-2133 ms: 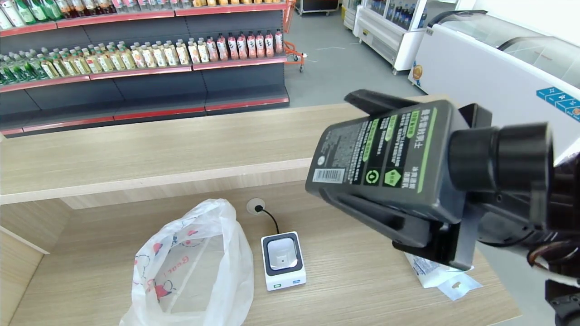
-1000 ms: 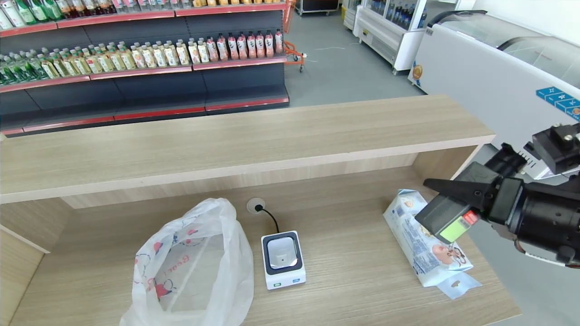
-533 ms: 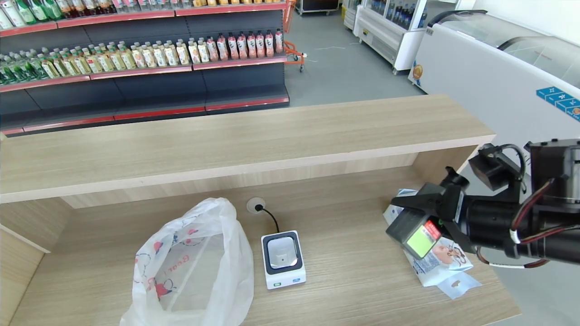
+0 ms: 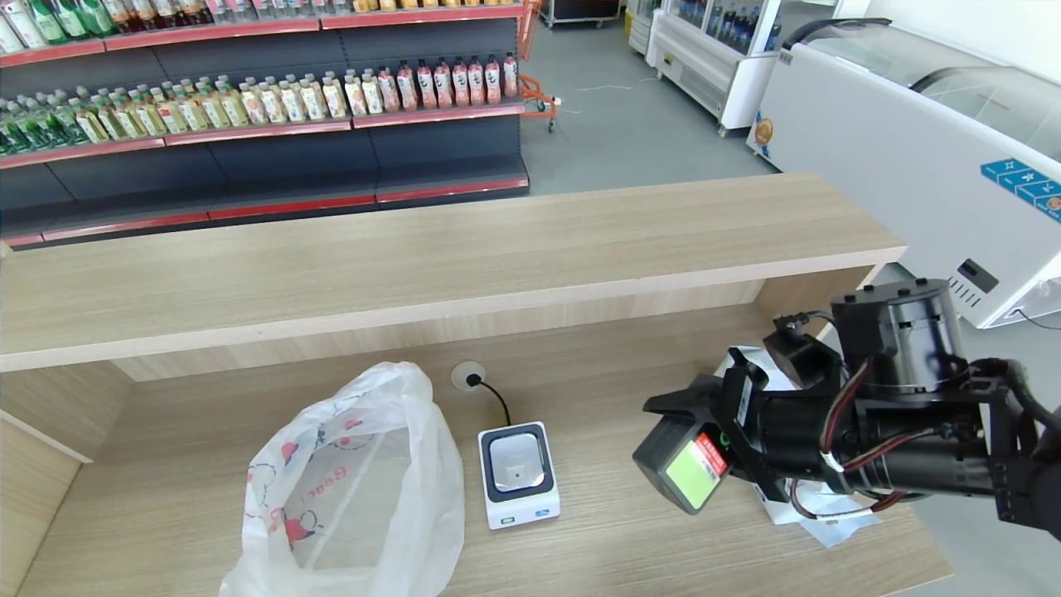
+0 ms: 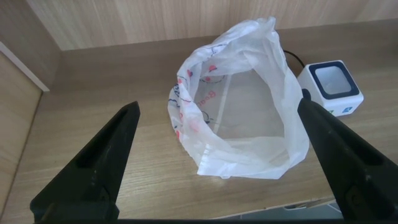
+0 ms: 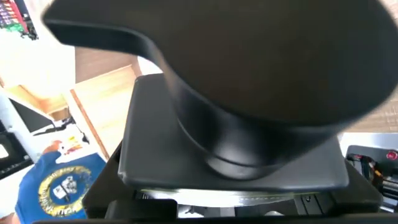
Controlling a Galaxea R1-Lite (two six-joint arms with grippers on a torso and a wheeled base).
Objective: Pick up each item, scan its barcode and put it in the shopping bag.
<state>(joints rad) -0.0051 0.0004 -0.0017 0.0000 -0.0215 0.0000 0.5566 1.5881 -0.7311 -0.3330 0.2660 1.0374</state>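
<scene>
My right gripper (image 4: 690, 454) is shut on a dark grey container (image 4: 681, 466), whose green and red labelled end faces me. It hangs well above the lower counter, a little to the right of the white barcode scanner (image 4: 517, 474). The container's body (image 6: 236, 165) and black cap sit close up in the right wrist view. A white plastic shopping bag (image 4: 356, 489) stands open to the left of the scanner. My left gripper (image 5: 217, 109) is open, held above the bag (image 5: 239, 124), with the scanner (image 5: 336, 87) beside it.
A blue and white pack (image 4: 829, 522) lies on the counter's right end, mostly hidden behind my right arm. A raised wooden ledge (image 4: 414, 265) runs along the back. The scanner's black cable (image 4: 496, 398) leads to a hole in the counter.
My right arm has swung down from close to the camera and then leftwards over the pack, carrying the container toward the scanner. The bag and scanner have stayed put.
</scene>
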